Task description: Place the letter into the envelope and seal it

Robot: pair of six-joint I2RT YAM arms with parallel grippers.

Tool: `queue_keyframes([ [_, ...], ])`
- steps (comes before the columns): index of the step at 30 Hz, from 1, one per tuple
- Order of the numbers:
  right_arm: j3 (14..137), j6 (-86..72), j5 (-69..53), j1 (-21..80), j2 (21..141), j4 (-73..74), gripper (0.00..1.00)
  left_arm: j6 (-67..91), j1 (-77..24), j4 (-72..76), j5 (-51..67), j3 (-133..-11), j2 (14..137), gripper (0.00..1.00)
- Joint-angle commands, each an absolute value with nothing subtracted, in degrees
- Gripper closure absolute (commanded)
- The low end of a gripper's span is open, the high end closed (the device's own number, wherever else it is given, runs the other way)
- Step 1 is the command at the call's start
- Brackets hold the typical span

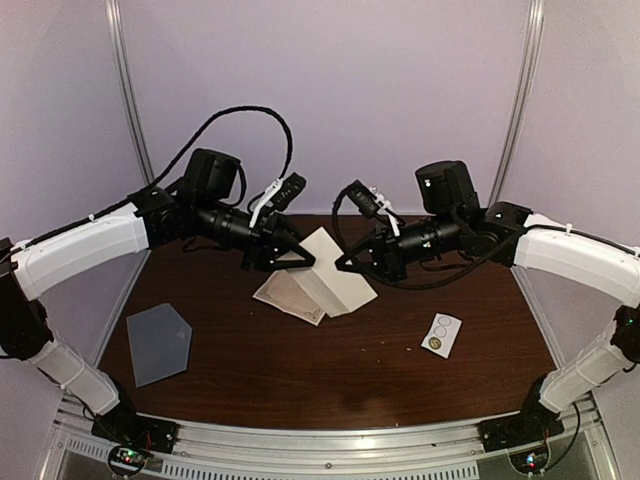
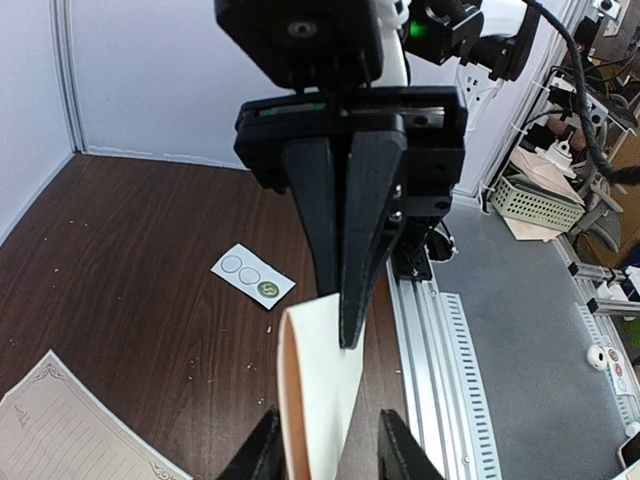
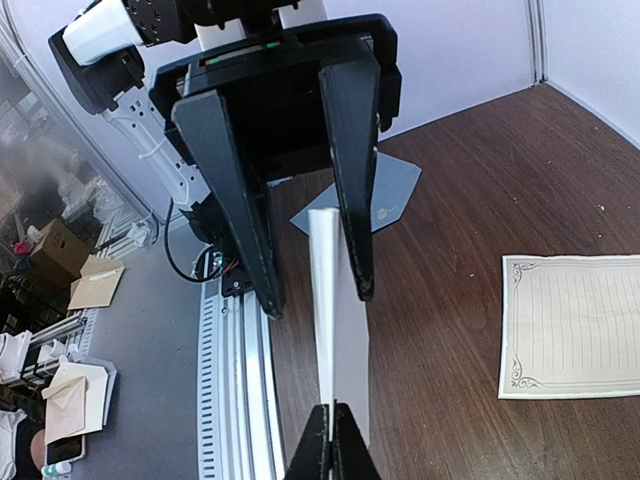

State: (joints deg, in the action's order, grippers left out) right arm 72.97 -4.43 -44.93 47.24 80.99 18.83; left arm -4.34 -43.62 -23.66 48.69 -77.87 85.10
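The letter [image 1: 335,280] is a white sheet folded over, tan inside, held above the middle of the table. My right gripper [image 3: 333,415] is shut on one end of the letter [image 3: 335,310]. From the opposite side my left gripper [image 2: 330,440] straddles the other end of the letter [image 2: 320,380]. Its jaws stand apart, with a gap on the right side. In the top view the left gripper [image 1: 300,258] and the right gripper [image 1: 342,266] nearly meet tip to tip. The grey-blue envelope [image 1: 158,343] lies flat at the near left, apart from both grippers.
A lined sheet with an ornate border [image 1: 290,297] lies flat on the brown table [image 1: 330,380] just under the left gripper. A small white sticker strip with circles [image 1: 441,334] lies at the right. Purple walls enclose the back and sides; a metal rail [image 1: 330,440] runs along the near edge.
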Motion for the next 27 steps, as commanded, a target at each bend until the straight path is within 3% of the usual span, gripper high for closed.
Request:
queue_keyframes([
  [1, 75.04, -2.99, -43.19, 47.58, 80.96, 19.95, 1.00, -5.92, -43.68, -23.76, 49.55, -78.97, 86.53, 0.78],
  [4, 74.76, -2.90, -42.85, 47.64, 80.64, 20.07, 1.00, -6.44, -43.64, -24.28, 48.31, -79.03, 86.74, 1.00],
  [6, 74.35, -3.05, -42.08, 47.61, 80.45, 20.43, 0.99, -6.55, -43.66, -24.26, 47.90, -78.85, 86.57, 1.00],
  [10, 72.38, -3.52, -40.95, 47.54, 79.63, 20.78, 0.83, -6.75, -43.59, -24.27, 47.34, -78.60, 85.74, 1.00],
  [15, 68.44, -5.29, -39.80, 47.55, 77.10, 20.13, 0.81, -6.77, -43.59, -24.17, 46.94, -78.31, 84.97, 1.00],
  [19, 65.08, -7.22, -39.08, 47.51, 74.77, 18.81, 0.82, -6.84, -43.59, -24.17, 46.35, -78.14, 84.51, 1.00],
  [20, 64.37, -7.55, -38.99, 47.54, 74.37, 18.67, 0.85, -6.79, -43.59, -24.17, 46.26, -78.06, 84.48, 1.00],
  [22, 63.20, -8.08, -38.31, 47.55, 73.49, 18.12, 1.00, -6.82, -43.59, -24.01, 46.22, -77.89, 84.21, 1.00],
  [27, 61.85, -9.13, -37.98, 47.49, 72.25, 17.21, 1.00, -6.83, -43.59, -23.92, 46.60, -77.53, 83.95, 1.00],
])
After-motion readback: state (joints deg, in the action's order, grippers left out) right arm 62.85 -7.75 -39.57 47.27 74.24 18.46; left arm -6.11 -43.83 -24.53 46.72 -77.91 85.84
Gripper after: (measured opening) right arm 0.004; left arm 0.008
